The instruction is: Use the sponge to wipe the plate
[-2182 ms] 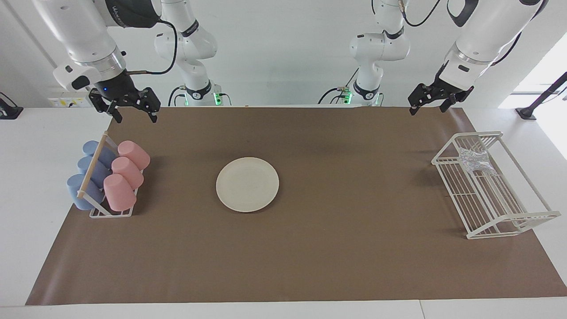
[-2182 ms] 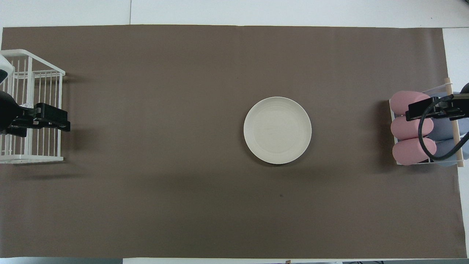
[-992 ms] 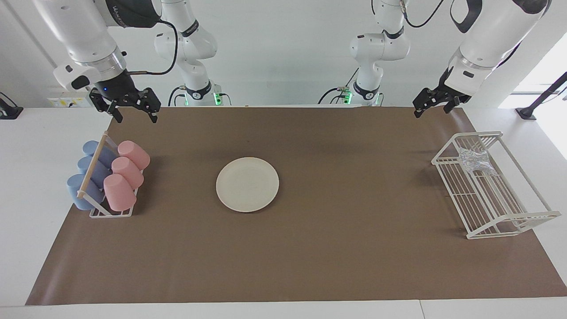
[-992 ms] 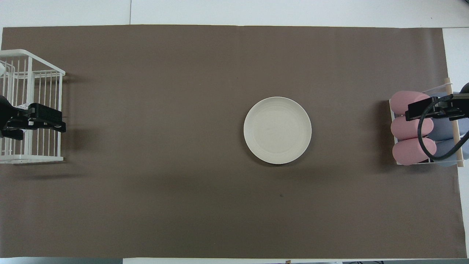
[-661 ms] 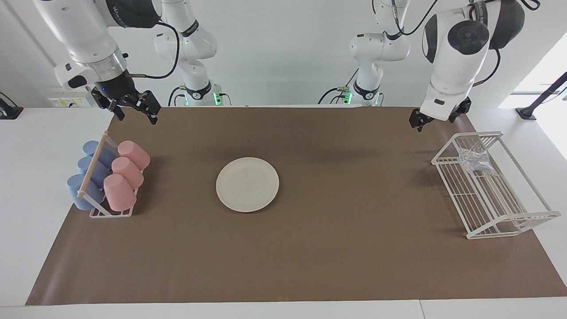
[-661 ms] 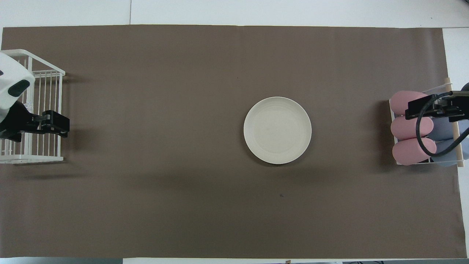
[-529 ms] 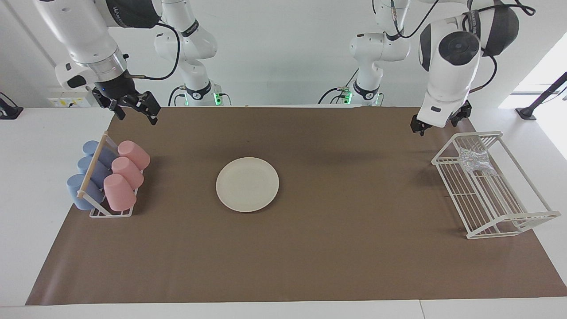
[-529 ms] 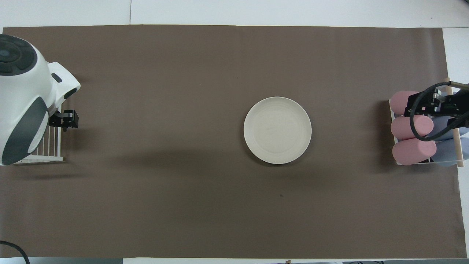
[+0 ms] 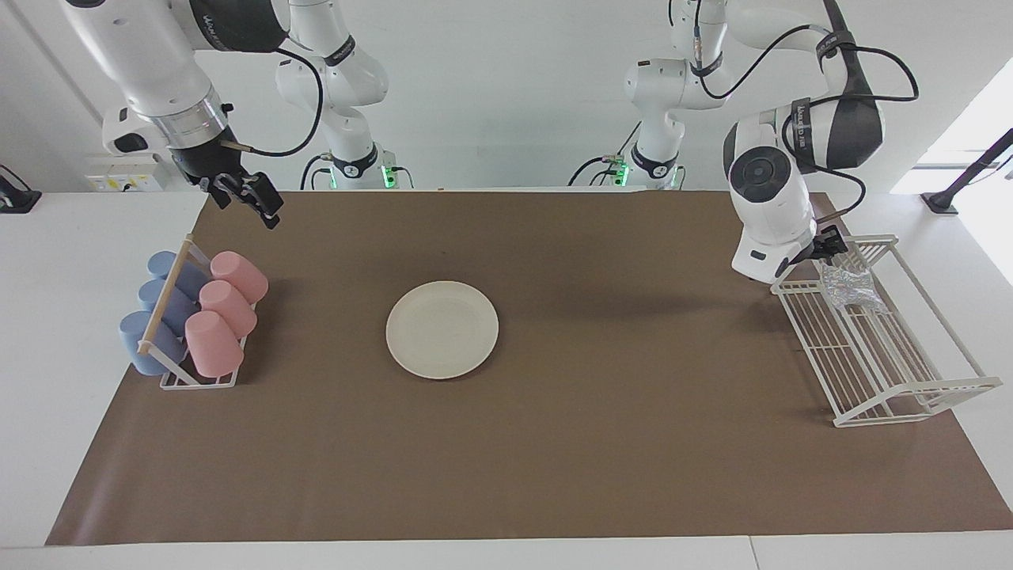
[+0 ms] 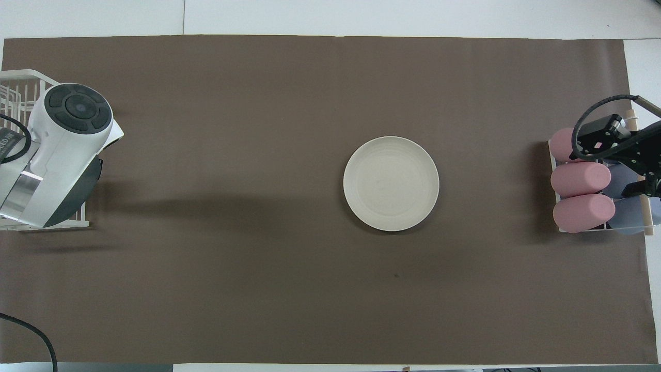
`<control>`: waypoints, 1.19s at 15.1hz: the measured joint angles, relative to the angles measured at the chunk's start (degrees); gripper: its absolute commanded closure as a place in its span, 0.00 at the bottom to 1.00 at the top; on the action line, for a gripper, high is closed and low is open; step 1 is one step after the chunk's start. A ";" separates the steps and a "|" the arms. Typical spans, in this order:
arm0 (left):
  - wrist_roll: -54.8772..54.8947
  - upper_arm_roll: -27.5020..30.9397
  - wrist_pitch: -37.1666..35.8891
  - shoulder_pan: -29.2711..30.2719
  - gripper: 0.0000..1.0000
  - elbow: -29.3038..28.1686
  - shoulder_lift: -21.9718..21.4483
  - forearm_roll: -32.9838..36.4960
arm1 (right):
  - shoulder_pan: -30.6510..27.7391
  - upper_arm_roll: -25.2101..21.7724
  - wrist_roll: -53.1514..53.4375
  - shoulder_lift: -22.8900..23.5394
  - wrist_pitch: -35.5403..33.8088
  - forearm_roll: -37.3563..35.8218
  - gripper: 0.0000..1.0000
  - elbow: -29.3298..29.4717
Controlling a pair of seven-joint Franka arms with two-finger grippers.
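Note:
The cream-white plate (image 9: 442,329) (image 10: 391,183) lies flat in the middle of the brown mat. The wrinkly silvery sponge (image 9: 849,286) lies in the white wire rack (image 9: 918,388), at the rack's end nearer to the robots. My left gripper (image 9: 832,241) hangs low at that end of the rack, just short of the sponge, open and mostly hidden by its own wrist. In the overhead view that wrist covers the sponge. My right gripper (image 9: 252,199) (image 10: 619,155) hangs open and holds nothing, up in the air over the cup rack.
A cup rack (image 9: 190,378) with pink cups (image 9: 225,305) and blue cups (image 9: 162,317) lying on their sides stands at the right arm's end of the table. The wire rack (image 10: 15,82) stands at the left arm's end. The brown mat (image 9: 633,443) covers the table.
The left arm has swung its wrist over and come down from above the mat's edge to the wire rack beside the sponge. The right gripper has turned in place.

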 measured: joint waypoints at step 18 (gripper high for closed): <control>-1.72 0.25 5.41 3.47 1.00 -3.84 -1.41 1.82 | 0.23 0.39 21.24 -1.48 -0.05 0.33 0.00 -2.40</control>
